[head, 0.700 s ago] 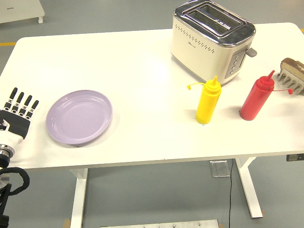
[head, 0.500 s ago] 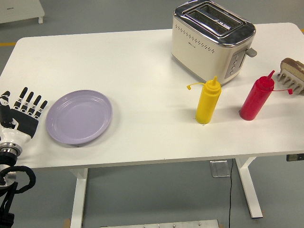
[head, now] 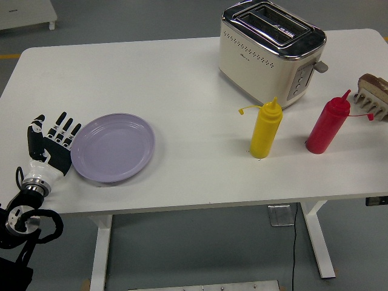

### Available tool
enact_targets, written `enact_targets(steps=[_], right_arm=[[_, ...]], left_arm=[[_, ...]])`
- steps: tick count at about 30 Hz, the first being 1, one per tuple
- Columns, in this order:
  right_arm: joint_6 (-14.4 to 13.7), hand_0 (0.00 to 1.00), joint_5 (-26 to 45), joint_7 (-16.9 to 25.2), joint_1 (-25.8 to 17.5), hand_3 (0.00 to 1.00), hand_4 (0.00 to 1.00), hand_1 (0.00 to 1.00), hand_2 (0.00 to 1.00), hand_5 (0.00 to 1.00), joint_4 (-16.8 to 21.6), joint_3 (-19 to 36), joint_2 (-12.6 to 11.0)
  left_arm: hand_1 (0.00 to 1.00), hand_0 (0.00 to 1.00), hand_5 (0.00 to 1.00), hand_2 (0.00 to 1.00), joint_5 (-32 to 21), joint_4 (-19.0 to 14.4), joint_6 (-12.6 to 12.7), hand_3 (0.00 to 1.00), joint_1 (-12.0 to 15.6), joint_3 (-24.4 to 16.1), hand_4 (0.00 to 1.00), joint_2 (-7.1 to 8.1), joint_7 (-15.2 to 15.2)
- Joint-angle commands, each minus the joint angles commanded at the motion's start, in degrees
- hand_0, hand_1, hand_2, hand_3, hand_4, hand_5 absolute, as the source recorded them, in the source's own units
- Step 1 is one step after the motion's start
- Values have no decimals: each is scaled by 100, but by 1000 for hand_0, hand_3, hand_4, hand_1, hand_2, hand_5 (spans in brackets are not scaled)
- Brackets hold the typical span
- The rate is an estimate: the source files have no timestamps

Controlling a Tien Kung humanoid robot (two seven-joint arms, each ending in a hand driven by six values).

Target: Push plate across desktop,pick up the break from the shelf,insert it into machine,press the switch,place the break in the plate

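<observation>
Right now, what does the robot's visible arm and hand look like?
Only the left hand shows. It has five black fingers with white bands at the joints, a black palm and a white cuff at the wrist. Below that sits a silver metal ring, then a black arm with a black cable looping beside it.

We see a white table (head: 182, 79) bearing a plate (head: 113, 147), toaster (head: 270, 51), yellow bottle (head: 265, 129), red bottle (head: 327, 123) and rack (head: 373, 97).
</observation>
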Motion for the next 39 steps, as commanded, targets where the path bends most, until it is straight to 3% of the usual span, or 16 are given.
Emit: enact_targets(steps=[10,11,24,39], right_arm=[[446,938,-2067,-335,181,923,774,875,903,332,-252,-271,-239],[481,945,-2259,-355,203,943,790,884,913,294,-284,-297,-259],[761,948,-4559,-447,475,949,800,885,915,277,-729,-779,-419],[694,848,-5035,-530,904,852,787,814,844,280,-1274,-1311,-507]], left_arm=[[957,911,998,998,-88,43,-22,898,-143,353,612,-89,6],[956,911,998,998,-94,47,-24,895,-157,380,614,-101,6],[953,910,998,998,-240,170,-40,895,-380,941,619,-247,10],[952,908,998,998,-381,269,-78,892,-592,1462,621,-394,11]])
